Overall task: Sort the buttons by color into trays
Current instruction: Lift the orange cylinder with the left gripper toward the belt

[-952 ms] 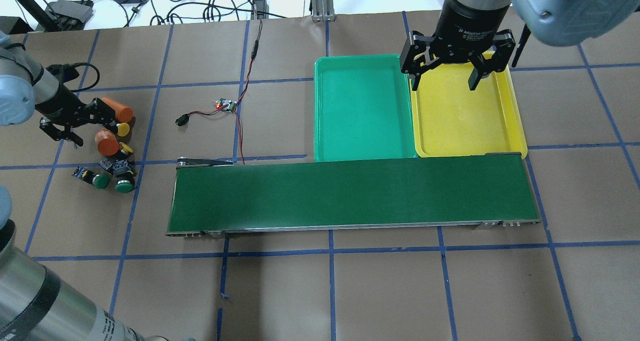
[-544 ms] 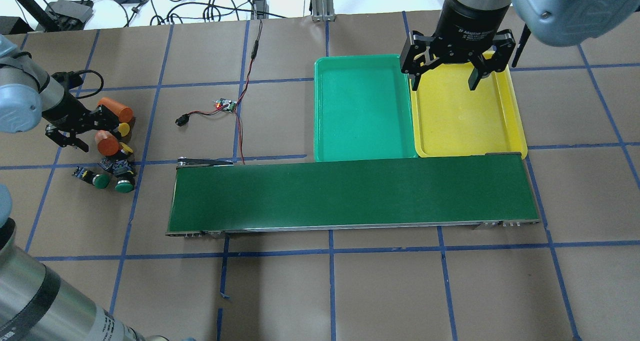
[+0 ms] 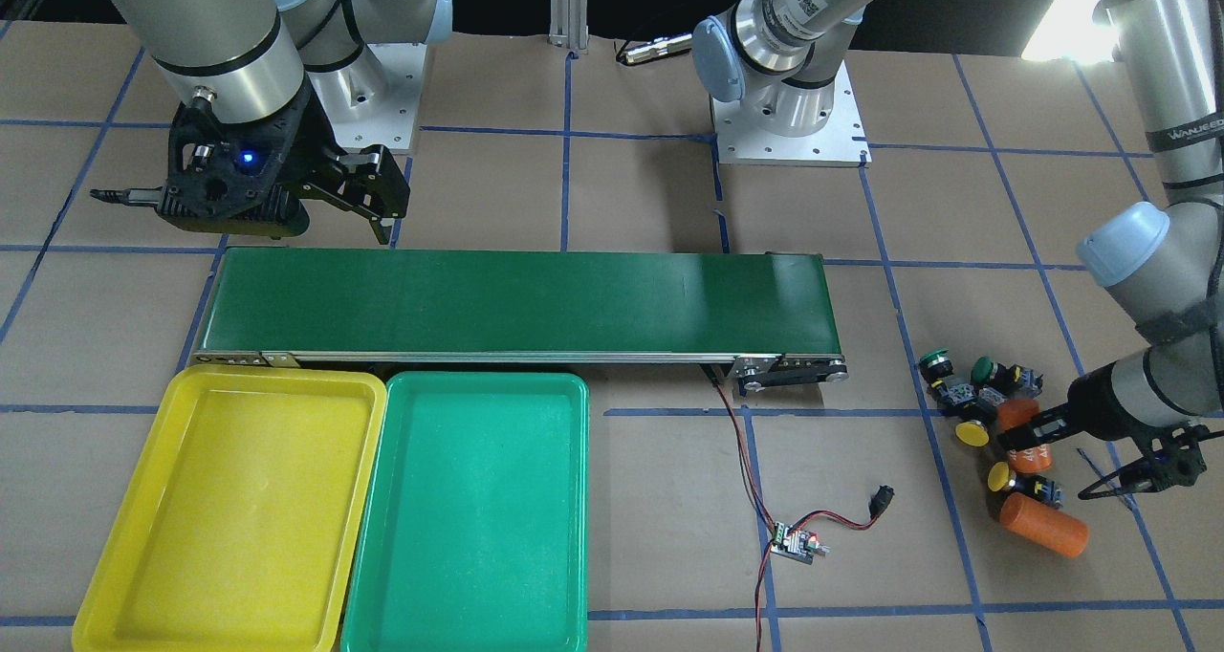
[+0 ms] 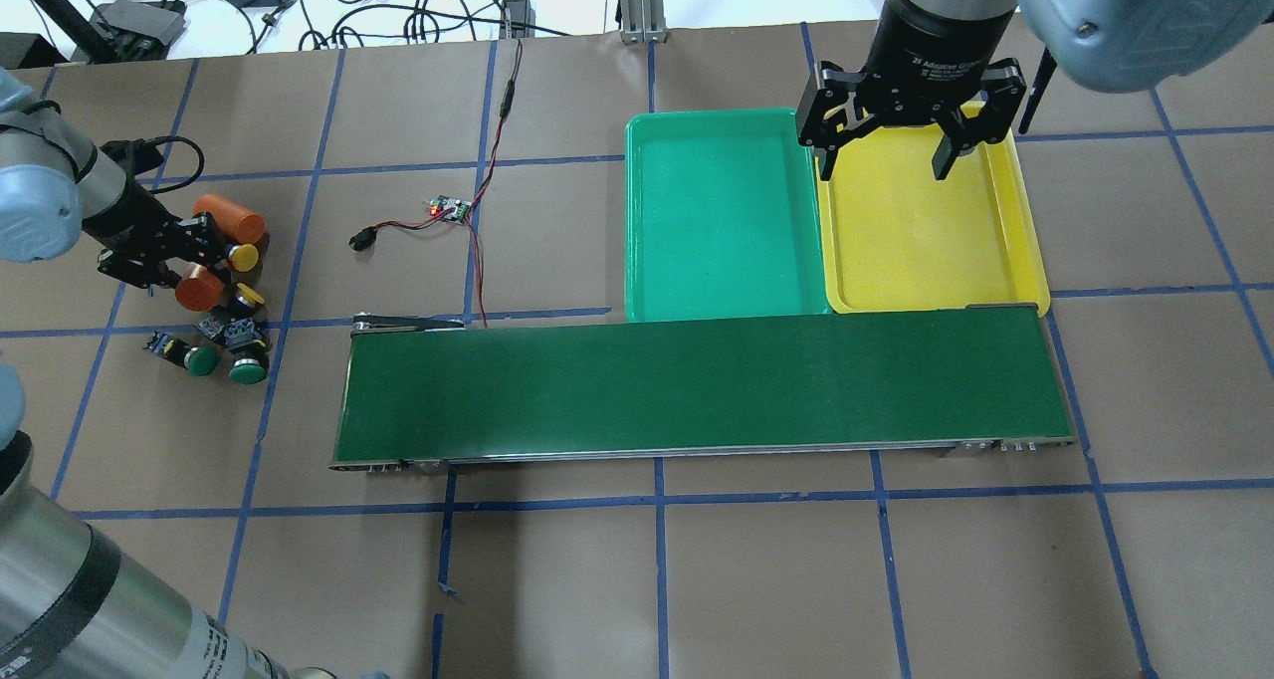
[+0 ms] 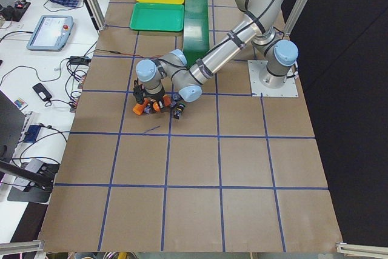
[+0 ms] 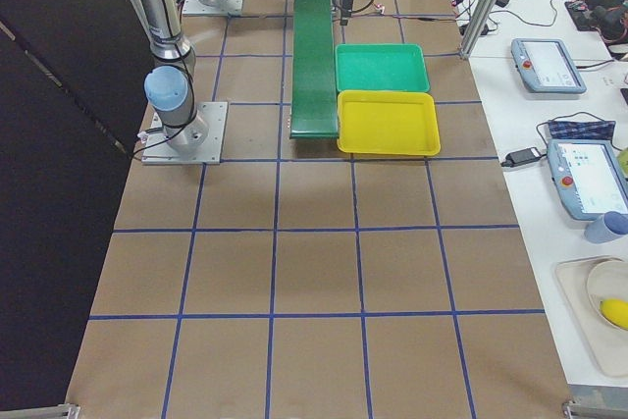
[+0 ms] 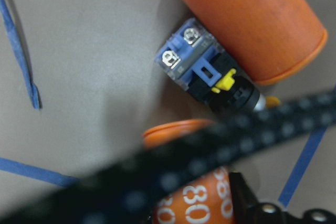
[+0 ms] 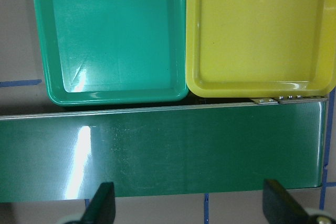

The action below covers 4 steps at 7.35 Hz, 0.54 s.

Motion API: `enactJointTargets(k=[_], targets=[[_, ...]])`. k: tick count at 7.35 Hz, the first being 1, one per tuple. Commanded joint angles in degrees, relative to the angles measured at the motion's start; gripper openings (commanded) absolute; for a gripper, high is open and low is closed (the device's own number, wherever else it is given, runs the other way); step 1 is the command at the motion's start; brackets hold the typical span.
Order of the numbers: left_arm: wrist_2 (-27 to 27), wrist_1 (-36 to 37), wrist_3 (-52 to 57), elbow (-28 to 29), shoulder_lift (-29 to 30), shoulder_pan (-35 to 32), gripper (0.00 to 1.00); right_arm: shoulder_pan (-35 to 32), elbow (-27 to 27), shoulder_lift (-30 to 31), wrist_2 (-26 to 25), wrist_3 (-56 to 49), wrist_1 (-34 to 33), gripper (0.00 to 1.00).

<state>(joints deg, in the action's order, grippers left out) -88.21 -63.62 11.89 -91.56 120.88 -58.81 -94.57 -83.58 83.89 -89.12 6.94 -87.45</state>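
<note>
Left gripper [image 4: 181, 263] has closed on an orange cylinder among the four small yellow- and green-capped push-button switches [image 4: 202, 360] at the table's left end. One yellow-capped button [image 7: 210, 74] lies sideways, its cap toward the dark green conveyor belt [image 4: 697, 385]. Right gripper [image 4: 888, 161] stays open above the dark green conveyor belt.

Both yellow buttons [image 4: 243, 256] tight beside orange cylinders [image 4: 229, 218]
</note>
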Motion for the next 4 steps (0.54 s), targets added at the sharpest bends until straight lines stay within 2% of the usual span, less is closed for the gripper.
enactJointTargets(k=[1, 2, 4], targets=[[-0.4, -0.6, -1.2, 0.2, -2.6, -0.4, 0.07, 0.0, 0.0, 0.0, 0.0, 0.0, 0.0, 1.0], [-0.8, -1.8, -7.3, -1.2, -5.4, -1.6, 0.07, 0.0, 0.0, 0.0, 0.0, 0.0, 0.0, 1.0], [-1.2, -10.3, -19.2, -2.5, -11.9, -6.0, 0.05, 0.0, 0.0, 0.0, 0.0, 0.0, 0.0, 1.0]])
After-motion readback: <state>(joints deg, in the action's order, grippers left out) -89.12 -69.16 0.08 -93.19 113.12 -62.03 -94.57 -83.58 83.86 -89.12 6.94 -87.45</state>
